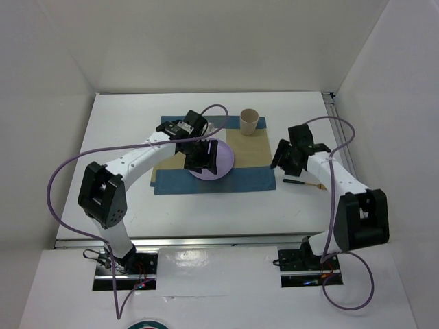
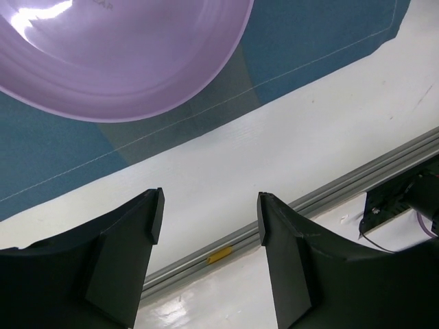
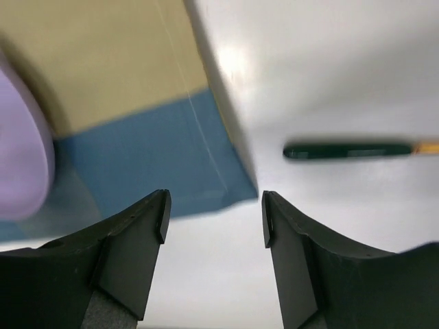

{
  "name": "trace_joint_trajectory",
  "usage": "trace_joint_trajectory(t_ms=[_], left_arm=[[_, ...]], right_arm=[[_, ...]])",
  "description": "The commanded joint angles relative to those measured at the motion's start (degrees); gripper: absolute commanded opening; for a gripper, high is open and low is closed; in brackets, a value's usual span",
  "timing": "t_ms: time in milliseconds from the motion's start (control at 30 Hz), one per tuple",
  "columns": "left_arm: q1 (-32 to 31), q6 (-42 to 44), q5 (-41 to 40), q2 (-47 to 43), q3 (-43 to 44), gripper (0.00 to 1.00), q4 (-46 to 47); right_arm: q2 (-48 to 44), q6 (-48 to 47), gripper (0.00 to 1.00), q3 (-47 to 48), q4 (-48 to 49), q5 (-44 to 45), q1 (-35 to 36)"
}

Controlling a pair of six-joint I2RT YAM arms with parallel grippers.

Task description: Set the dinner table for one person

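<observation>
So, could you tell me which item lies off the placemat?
The dark-handled utensil, on bare table right of the placemat; plate and cup sit on it.

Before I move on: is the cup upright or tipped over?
Upright: the cup stands at the mat's far edge, its round open mouth facing up in the overhead view.

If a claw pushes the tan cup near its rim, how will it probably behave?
The cup stands upright and open-topped, so a high push may tip it. It looks small and plain, probably light. The cloth placemat under it may resist sliding.
</observation>
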Motion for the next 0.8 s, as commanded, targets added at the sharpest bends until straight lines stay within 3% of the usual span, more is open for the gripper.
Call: trace_joint_trajectory(t_ms=[0, 133, 400, 633, 767], left_arm=[[0.04, 1.08, -1.08, -0.8, 1.83, 0.73, -1.09], [0.04, 1.08, -0.56, -0.8, 1.83, 0.73, -1.09], [-0.58, 1.08, -0.56, -0.8, 1.21, 0.72, -1.09], [-0.58, 1.61, -1.09, -0.8, 1.21, 0.72, -1.09], [-0.58, 1.61, -1.09, 0.25, 1.21, 0.72, -1.09]], right_arm=[[5.49, -2.7, 0.67, 6.76, -1.21, 7.64, -0.23], [16.11, -2.71, 0.62, 12.47, -2.01, 12.48, -0.23], [23.25, -3.32, 0.52, 15.64, -0.25, 10.38, -1.37], [22.29, -7.45, 0.52, 11.6, 5.47, -0.85, -1.37], [21.77, -9.29, 0.52, 10.99, 6.86, -2.98, -1.37]])
